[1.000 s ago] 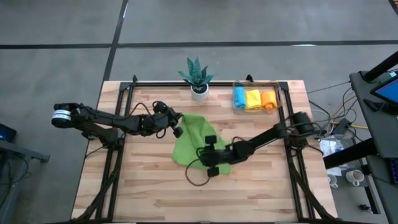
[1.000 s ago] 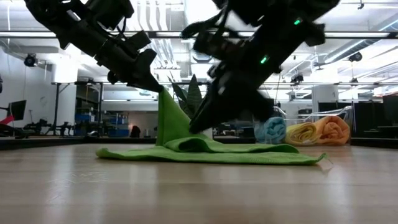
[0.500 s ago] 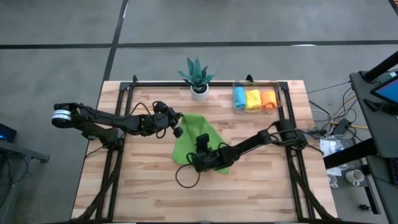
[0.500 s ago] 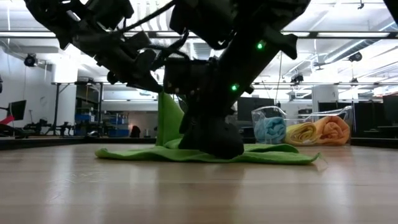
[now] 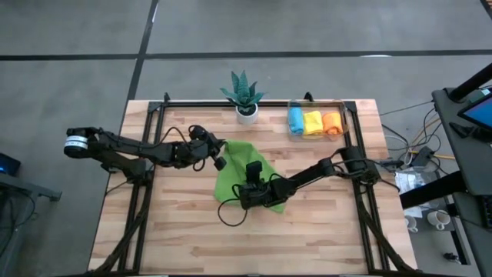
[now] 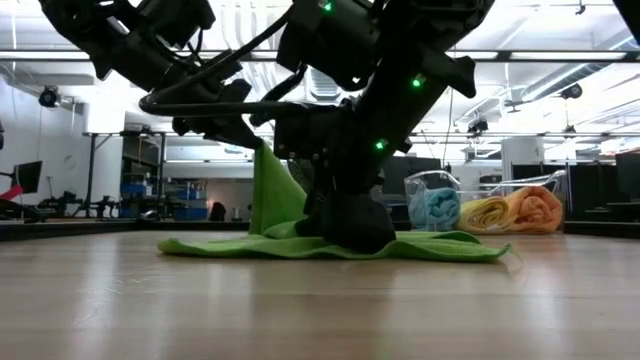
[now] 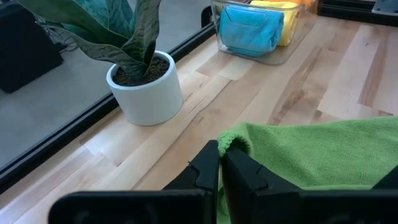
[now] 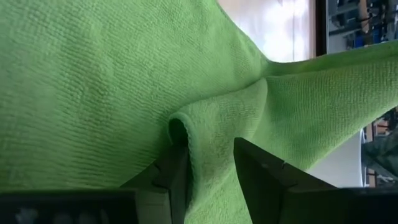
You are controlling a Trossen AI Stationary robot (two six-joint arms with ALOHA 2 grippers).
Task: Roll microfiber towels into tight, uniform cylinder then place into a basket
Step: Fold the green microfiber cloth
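On the slatted wooden table (image 5: 177,223), in front of the small clear plastic basket (image 5: 344,119) and off toward the left arm's side of it, a bright green microfiber towel (image 5: 237,171) lies mostly flat, one corner pulled up into a peak and a soft fold raised across its middle. The right gripper (image 5: 247,194) presses down on the middle of the cloth, arm stretched low across the boards, its two dark fingers (image 8: 177,168) partly apart with the fold of cloth bunched between them. The left gripper (image 5: 221,161), on the towel's far side from the right arm, is clamped tight on the lifted corner. Inside the basket lie three rolled towels, light blue (image 5: 295,121), yellow (image 5: 313,122) and orange (image 5: 331,123), side by side; beside the basket stands a spiky green plant in a white pot (image 5: 245,101).
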